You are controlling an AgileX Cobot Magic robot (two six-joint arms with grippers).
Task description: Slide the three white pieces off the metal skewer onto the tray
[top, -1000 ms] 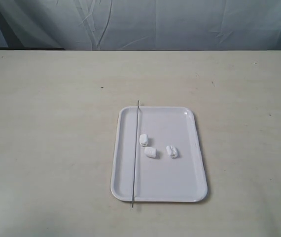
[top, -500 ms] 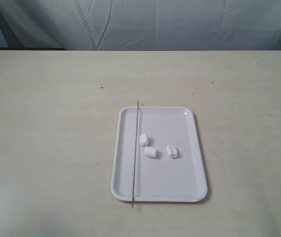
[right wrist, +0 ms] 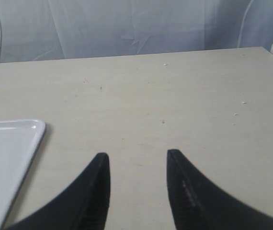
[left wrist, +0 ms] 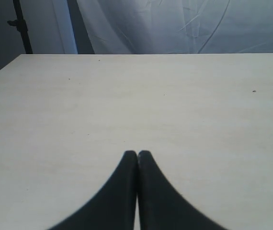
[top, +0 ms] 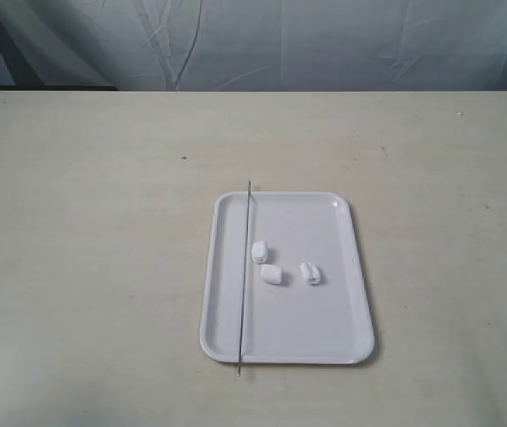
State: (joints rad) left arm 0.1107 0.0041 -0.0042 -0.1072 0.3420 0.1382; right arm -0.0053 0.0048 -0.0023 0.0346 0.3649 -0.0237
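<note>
The left fingers [left wrist: 125, 187] are pressed tight together, gripping nothing, and point out well above bare worktop [top: 93, 249]. On the exterior view, the tray [top: 307, 329] lies right of the worktop's middle. The metal skewer [top: 244, 276] lies along the tray's left side, both ends poking past the rim. The three white pieces are off it, lying on the tray's middle. One [top: 260, 253] lies just beside the skewer, another [top: 272, 275] nearer the camera, and the third [top: 310, 273] further right. The right fingers [right wrist: 184, 191] stand well apart and empty over the worktop, with a tray corner [right wrist: 7, 143] near them. Against the earlier exterior frames, the tray, skewer and pieces lie exactly as before.
</note>
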